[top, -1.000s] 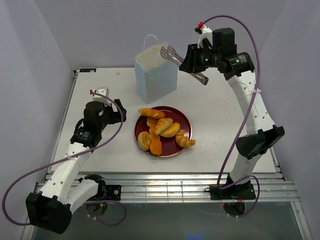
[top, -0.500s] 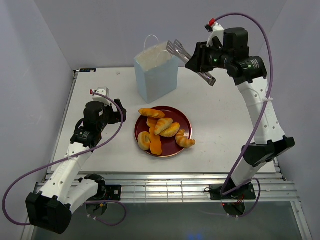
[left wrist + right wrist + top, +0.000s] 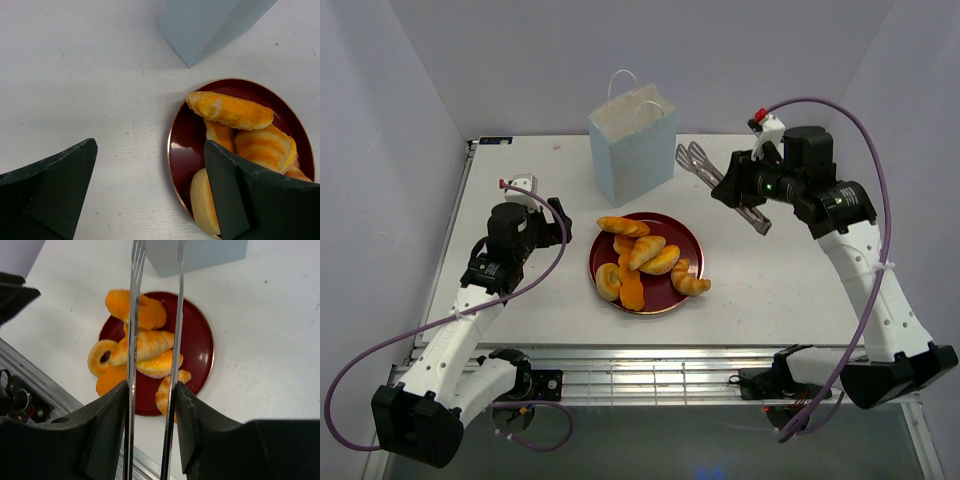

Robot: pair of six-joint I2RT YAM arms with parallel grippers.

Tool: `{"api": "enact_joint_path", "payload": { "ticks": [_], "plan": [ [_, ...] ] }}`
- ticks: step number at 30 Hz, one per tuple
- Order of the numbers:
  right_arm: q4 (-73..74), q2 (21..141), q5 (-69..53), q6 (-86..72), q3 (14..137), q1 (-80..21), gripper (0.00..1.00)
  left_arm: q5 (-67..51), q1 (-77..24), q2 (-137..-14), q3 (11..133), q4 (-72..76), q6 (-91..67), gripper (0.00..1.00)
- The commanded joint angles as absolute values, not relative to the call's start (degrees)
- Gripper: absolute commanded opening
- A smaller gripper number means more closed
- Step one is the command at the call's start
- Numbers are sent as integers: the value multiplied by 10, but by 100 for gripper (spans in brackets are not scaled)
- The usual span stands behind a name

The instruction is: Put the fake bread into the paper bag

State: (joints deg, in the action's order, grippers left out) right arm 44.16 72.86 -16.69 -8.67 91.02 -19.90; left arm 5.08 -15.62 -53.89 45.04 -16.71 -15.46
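Observation:
Several golden and orange pieces of fake bread (image 3: 645,255) lie piled on a dark red plate (image 3: 695,238) at mid-table. The pale blue paper bag (image 3: 635,150) stands upright behind the plate, its mouth open. My right gripper (image 3: 742,188) is shut on metal tongs (image 3: 703,164), which hang empty in the air right of the bag and behind the plate. In the right wrist view the tongs (image 3: 134,315) point over the bread (image 3: 145,347), their arms apart. My left gripper (image 3: 555,225) is open and empty, left of the plate (image 3: 187,145).
The table's left edge runs close beside my left arm. The metal rail of the near edge (image 3: 650,375) lies below the plate. The bag's two white loop handles (image 3: 620,85) stand above its rim.
My right arm has swung down and to the right with the tongs, from above the bag's mouth to the space right of the bag. The left arm has not moved.

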Motion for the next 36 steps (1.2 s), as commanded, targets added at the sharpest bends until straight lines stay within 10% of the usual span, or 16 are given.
{"api": "enact_joint_path", "payload": {
  "ticks": [1, 14, 36],
  "plan": [
    [390, 649, -175, -93, 804, -199, 47, 57, -159, -526, 462, -163, -148, 98],
    [418, 494, -202, -81, 533, -199, 47, 68, -159, -527, 462, -164, -145, 93],
    [544, 365, -168, -133, 447, -200, 49, 68, -159, -525, 464, -167, -146, 98]
  ]
}}
